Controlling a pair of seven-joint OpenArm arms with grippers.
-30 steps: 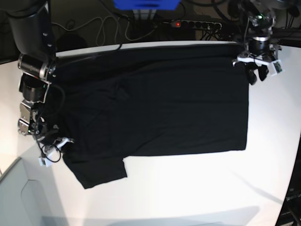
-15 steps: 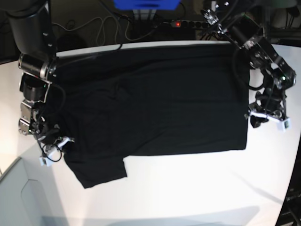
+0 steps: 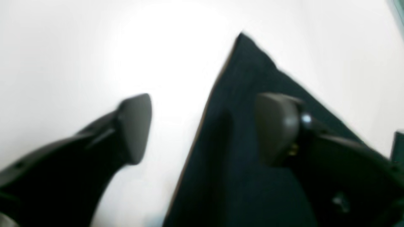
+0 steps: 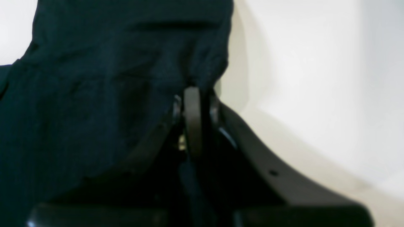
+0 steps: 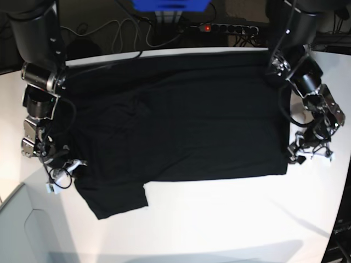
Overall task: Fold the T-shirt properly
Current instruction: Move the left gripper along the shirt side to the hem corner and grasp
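Note:
The black T-shirt (image 5: pixel 181 120) lies spread flat on the white table (image 5: pixel 219 219), one sleeve (image 5: pixel 112 200) pointing to the near left. My left gripper (image 5: pixel 299 153) hovers at the shirt's near right corner. In the left wrist view it (image 3: pixel 205 126) is open and straddles the cloth's edge (image 3: pixel 240 157): one finger (image 3: pixel 135 126) is over bare table, the other finger (image 3: pixel 277 126) over the cloth. My right gripper (image 5: pixel 70 164) sits at the shirt's left edge beside the sleeve. In the right wrist view it (image 4: pixel 192 91) is shut on a bunched fold of the T-shirt (image 4: pixel 94 78).
A power strip (image 5: pixel 227 27), loose cables (image 5: pixel 109 30) and a blue box (image 5: pixel 170 4) lie behind the table's far edge. The table's rounded edge runs along the near left, with grey floor (image 5: pixel 22 230) beyond it.
My left arm has travelled from the shirt's far right corner along the right edge to the near right corner. The right arm and the shirt have stayed put.

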